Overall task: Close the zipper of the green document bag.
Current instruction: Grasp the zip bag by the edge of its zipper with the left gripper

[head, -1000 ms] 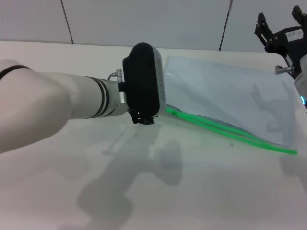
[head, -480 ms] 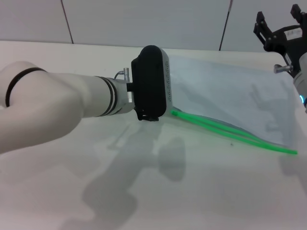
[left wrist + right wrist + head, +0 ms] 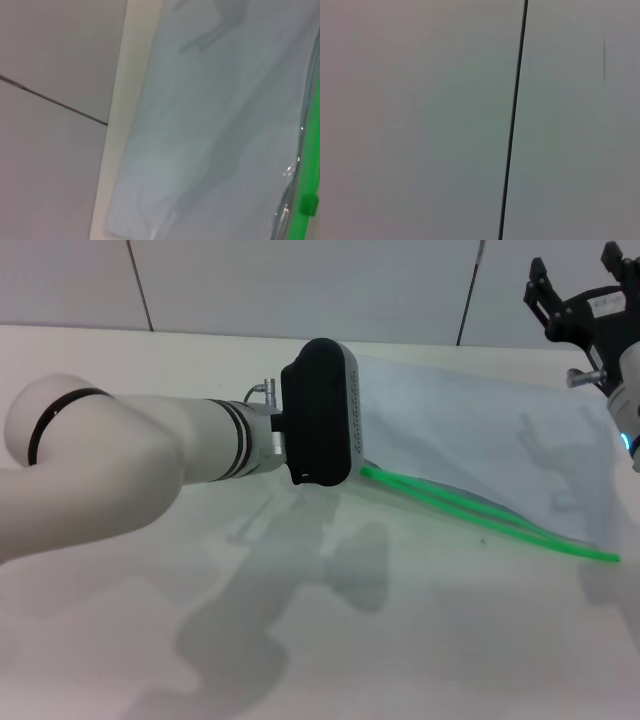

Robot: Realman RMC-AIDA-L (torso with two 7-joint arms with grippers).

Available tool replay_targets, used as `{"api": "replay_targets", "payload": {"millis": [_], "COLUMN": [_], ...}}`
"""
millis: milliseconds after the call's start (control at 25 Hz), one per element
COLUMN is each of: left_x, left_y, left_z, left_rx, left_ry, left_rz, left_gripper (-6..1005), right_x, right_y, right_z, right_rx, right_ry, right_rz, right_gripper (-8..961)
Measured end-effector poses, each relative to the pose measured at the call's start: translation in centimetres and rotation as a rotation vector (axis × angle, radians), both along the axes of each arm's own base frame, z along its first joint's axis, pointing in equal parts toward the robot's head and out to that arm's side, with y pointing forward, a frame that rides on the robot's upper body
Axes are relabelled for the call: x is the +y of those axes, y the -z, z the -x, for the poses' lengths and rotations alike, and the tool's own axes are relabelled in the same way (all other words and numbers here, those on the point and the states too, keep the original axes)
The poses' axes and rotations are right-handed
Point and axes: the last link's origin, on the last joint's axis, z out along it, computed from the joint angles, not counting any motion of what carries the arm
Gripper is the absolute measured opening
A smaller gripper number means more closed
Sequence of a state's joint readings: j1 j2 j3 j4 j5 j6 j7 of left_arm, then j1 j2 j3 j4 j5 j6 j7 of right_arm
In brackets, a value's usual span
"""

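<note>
Reaching across the white table point(image 3: 300, 640), left gripper point(image 3: 322, 412) at the near-left corner of the flat translucent blue-grey document bag point(image 3: 470, 440), fingers hidden, grip unclear, bright green zipper point(image 3: 480, 520) along its near edge, small green slider tab point(image 3: 308, 204) seen only by left wrist, right gripper point(image 3: 580, 290) raised far right, fingers spread, empty.

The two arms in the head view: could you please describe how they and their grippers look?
The left arm is a thick, glossy white tube with thin black rings at its joints and a silver collar; it ends in a rounded black housing with a silver-grey side plate. The right gripper is a black, angular bracket with forked prongs and a small white label; beside it shows a white shell and a silver bolt.
</note>
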State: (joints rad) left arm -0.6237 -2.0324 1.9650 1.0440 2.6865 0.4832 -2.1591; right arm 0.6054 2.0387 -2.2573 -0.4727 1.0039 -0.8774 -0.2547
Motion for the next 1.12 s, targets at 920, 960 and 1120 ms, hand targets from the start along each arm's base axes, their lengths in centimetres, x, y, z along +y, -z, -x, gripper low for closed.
{"api": "replay_targets", "payload": {"millis": [920,960,1120], "left_x": [0.6,0.6,0.9], "left_y": [1.7,1.8,1.7], "left_z": [-0.3,-0.2,0.1], "left_rx": [-0.035,-0.035,-0.034], "left_ry": [0.065,0.068,0.069], "left_rz": [-0.009,-0.012,-0.022], "left_gripper": [738,738,739], "right_x": [0.2,0.2,0.1], "right_y": [0.3,0.3,0.4], "right_z": [0.5,0.5,0.5], "right_rx": [-0.007,-0.007,-0.009], "right_ry": [-0.014,-0.013,-0.016], "right_rz": [0.009,0.009,0.013], "right_gripper": [830,830,830]}}
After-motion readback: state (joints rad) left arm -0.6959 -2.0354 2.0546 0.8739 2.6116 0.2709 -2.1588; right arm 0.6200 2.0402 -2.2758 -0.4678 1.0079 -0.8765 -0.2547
